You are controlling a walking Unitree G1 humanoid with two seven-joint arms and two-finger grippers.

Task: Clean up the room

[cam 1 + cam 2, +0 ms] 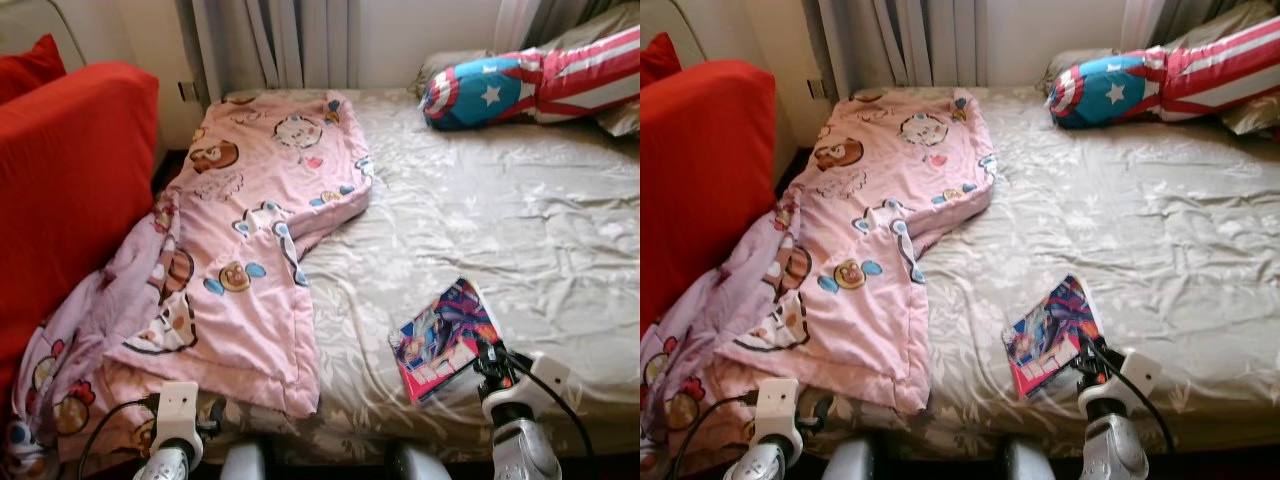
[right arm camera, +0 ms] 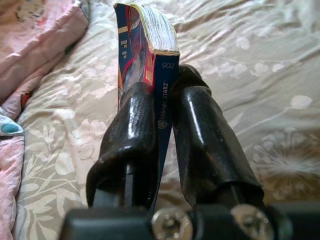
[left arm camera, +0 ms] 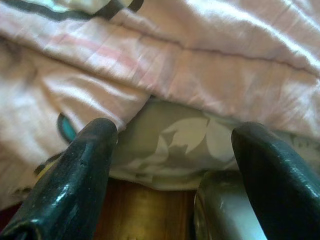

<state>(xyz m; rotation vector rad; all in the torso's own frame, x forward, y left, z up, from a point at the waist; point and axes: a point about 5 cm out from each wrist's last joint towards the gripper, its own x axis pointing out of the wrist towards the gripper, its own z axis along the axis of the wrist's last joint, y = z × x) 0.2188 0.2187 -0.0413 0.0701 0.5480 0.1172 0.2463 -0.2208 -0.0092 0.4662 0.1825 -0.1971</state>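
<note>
Starting at the left, the red sofa (image 1: 70, 190) stands beside the bed, the pink cartoon blanket (image 1: 250, 240) spilling off the mattress toward it. Near the blanket's hem the left gripper (image 3: 170, 160) hovers with fingers spread wide, holding nothing. Further right, the right gripper (image 2: 162, 145) is clamped on the spine of a colourful book (image 1: 443, 338) over the beige floral sheet (image 1: 520, 220); light and stiff, glossy enough to slip, so the spine seems the surest hold. A star-patterned pillow (image 1: 500, 88) lies at the far right
</note>
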